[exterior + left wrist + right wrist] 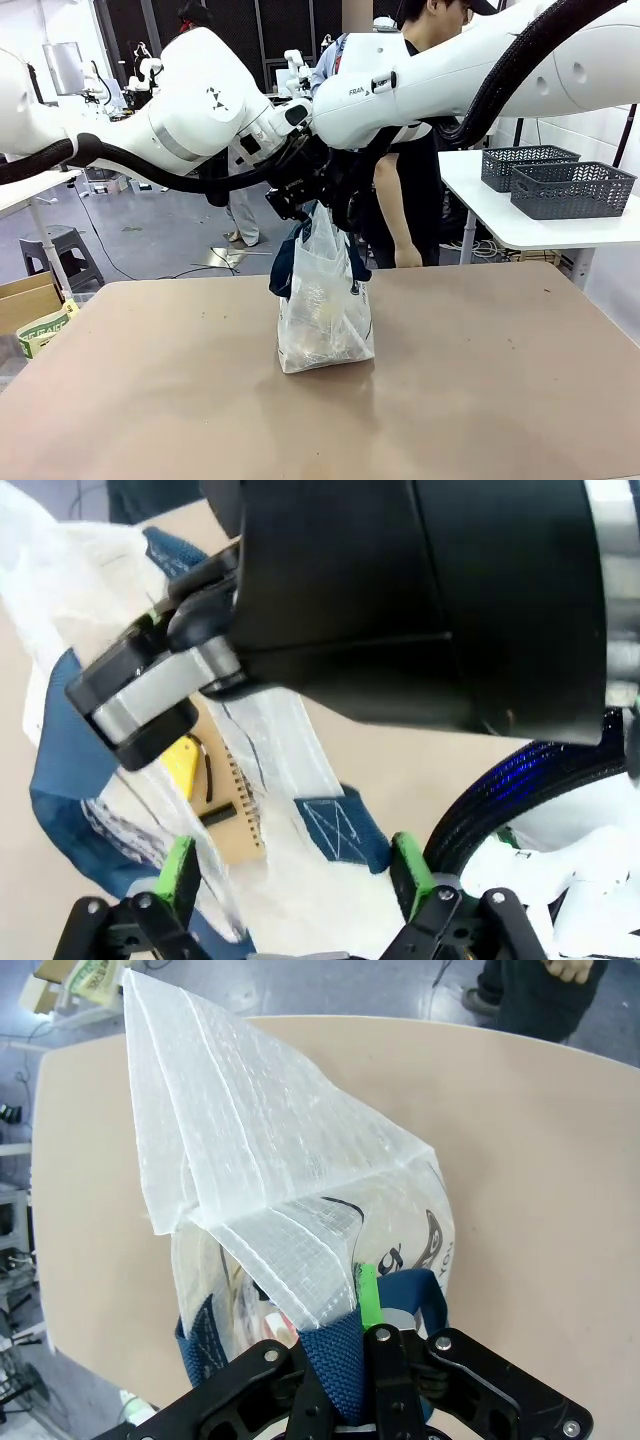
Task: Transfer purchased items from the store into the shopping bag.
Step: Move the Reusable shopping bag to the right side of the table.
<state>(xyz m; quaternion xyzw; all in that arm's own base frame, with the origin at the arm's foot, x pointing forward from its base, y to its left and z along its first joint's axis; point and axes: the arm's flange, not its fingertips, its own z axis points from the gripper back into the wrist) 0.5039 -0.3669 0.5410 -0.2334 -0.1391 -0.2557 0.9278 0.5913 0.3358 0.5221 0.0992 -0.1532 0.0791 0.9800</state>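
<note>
Your shopping bag (325, 320) stands on the surface (480, 400) near its middle, its base resting there and its top drawn up under the two arms. Your right pincer (360, 1320) is clenched on a navy strap handle (335, 1365), with a loose flap of the clear film standing up just beyond it. Your left pincer (295, 880) is released, its green pads wide apart over the bag's mouth, with film and a stitched strap patch lying between them but nothing gripped. Down inside the bag you can see a brown spiral-bound notebook and a small yellow piece (183, 765) just beside it. Expect the bag to be light and very limp. The film looks slick and will likely crumple or slide out of a pinch, so take hold by the woven straps, which should bear load better. The brown notebook looks stiff and thin, best taken by an edge. The load looks slight, so the bag may tip or sway if you lift it by one strap.
</note>
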